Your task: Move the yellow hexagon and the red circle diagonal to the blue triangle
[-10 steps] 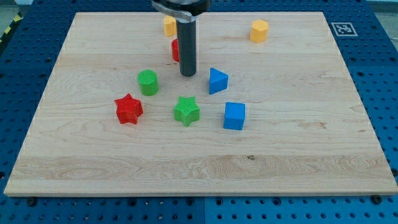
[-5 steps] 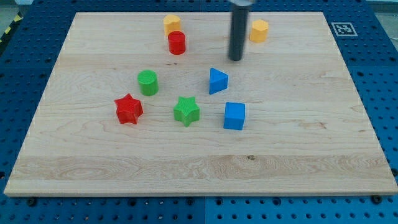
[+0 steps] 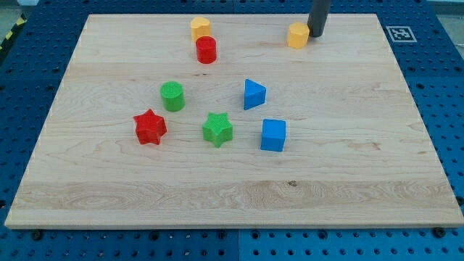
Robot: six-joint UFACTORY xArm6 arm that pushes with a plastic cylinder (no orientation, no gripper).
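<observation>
The yellow hexagon (image 3: 298, 35) lies near the top of the wooden board (image 3: 101, 181), right of centre. My tip (image 3: 317, 33) stands just to its right, touching or almost touching it. The red circle (image 3: 206, 50) sits at the upper middle, just below a second yellow block (image 3: 200, 28). The blue triangle (image 3: 254, 94) lies near the board's centre, below and between the red circle and the yellow hexagon.
A green cylinder (image 3: 172, 96) lies left of the blue triangle. A red star (image 3: 150, 127) and a green star (image 3: 217, 129) lie lower down. A blue cube (image 3: 273, 135) sits just below the triangle. A marker tag (image 3: 399, 32) is at the board's top right corner.
My tip has moved from beside the red circle, up and to the right across the board, to the right side of the yellow hexagon. The red circle has moved slightly up and the yellow hexagon slightly left; the other blocks have kept their places.
</observation>
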